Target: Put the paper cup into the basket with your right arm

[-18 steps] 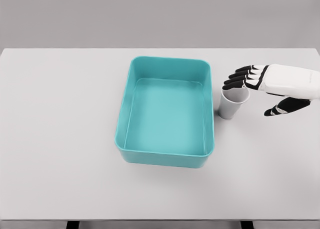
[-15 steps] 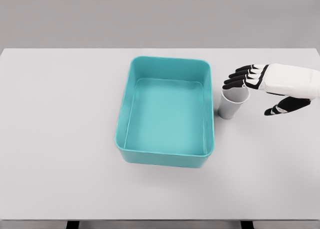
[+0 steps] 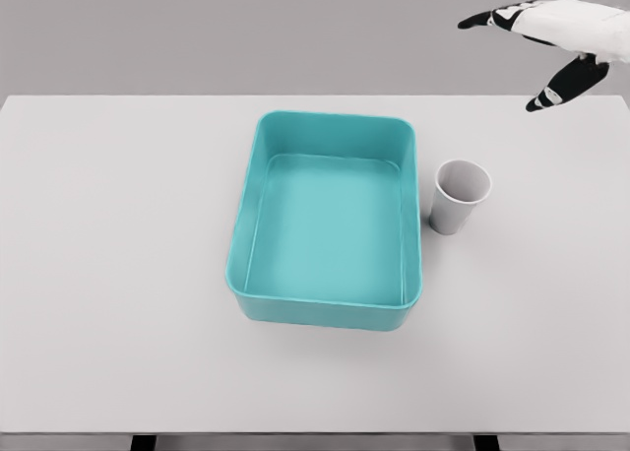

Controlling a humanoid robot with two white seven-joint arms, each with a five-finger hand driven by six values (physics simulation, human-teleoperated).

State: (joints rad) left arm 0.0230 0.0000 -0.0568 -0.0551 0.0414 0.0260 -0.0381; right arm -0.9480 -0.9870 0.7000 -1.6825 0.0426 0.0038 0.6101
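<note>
Head view — right hand (image 3: 551, 32) raised, fingers spread | paper cup (image 3: 461, 197) beside basket (image 3: 330, 306)

On the table (image 3: 118, 274), the paper cup (image 3: 461, 197) stands upright just beside the teal basket (image 3: 330, 313), at its 3 o'clock. The right hand (image 3: 551, 37), fingers spread and holding nothing, hangs at the cup's 1 o'clock, well apart.

R hand (image 3: 551, 37) up high at top right, fingers spread, thumb angled down, holding nothing.
</note>
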